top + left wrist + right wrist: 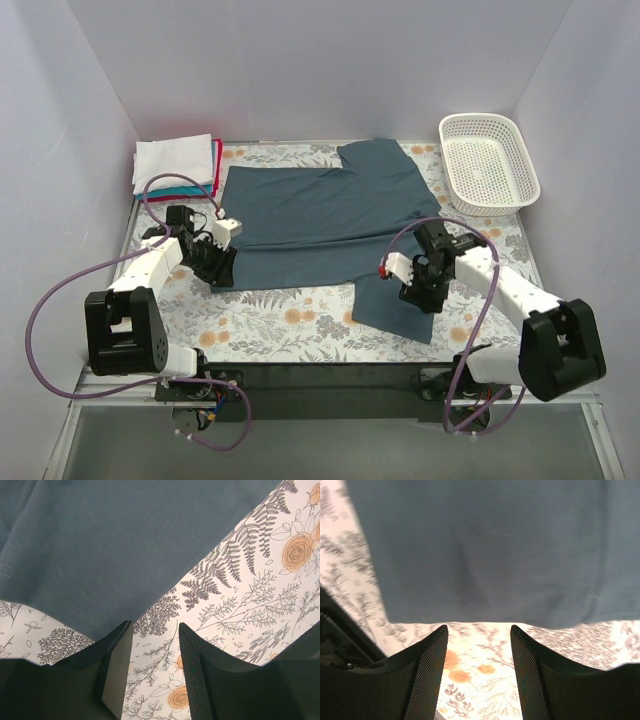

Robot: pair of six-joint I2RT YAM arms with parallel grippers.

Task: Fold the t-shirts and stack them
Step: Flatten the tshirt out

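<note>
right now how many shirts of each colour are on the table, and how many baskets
slate-blue shirt: 1
white shirt: 1
teal shirt: 1
red shirt: 1
white basket: 1
total: 5

Large dark slate-blue short-sleeved cloth t-shirt (320, 225): spread flat and sideways on the desk, front nearly smooth with faint creases. Its stitched hem corner lies just ahead of the left gripper (154, 630). The edge of its near sleeve lies just ahead of the right gripper (479, 630), and the other sleeve points away, well beyond that gripper. Stack of folded t-shirts (178, 162): white on top, with red and teal edges showing beneath. It lies squared, well beyond the left gripper and apart from the large shirt.
</note>
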